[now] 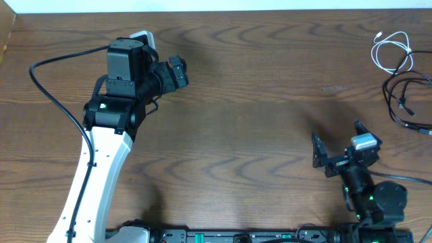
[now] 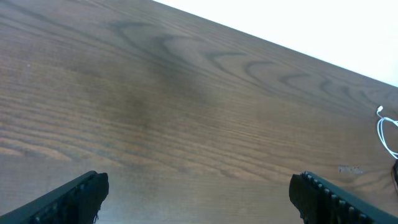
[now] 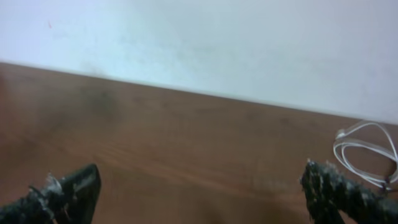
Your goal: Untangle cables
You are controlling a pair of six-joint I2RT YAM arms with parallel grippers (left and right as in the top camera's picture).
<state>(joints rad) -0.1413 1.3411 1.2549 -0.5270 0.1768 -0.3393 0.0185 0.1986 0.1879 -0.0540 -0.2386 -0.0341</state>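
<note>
A white cable [image 1: 392, 51] lies coiled at the far right of the table; it also shows in the left wrist view [image 2: 387, 132] and the right wrist view [image 3: 364, 151]. Black cables [image 1: 405, 100] lie looped just in front of it, at the right edge. My right gripper [image 1: 336, 146] is open and empty, near the table's front right, well short of the cables. My left gripper [image 1: 177, 73] is open and empty over the far left of the table, far from the cables. Both wrist views [image 2: 198, 193] [image 3: 199, 193] show spread fingers with bare wood between them.
The brown wooden table [image 1: 256, 101] fills the view. A white wall or surface [image 3: 217, 43] lies beyond its far edge. The left arm's thick black wire [image 1: 54, 94] arcs over the left side of the table.
</note>
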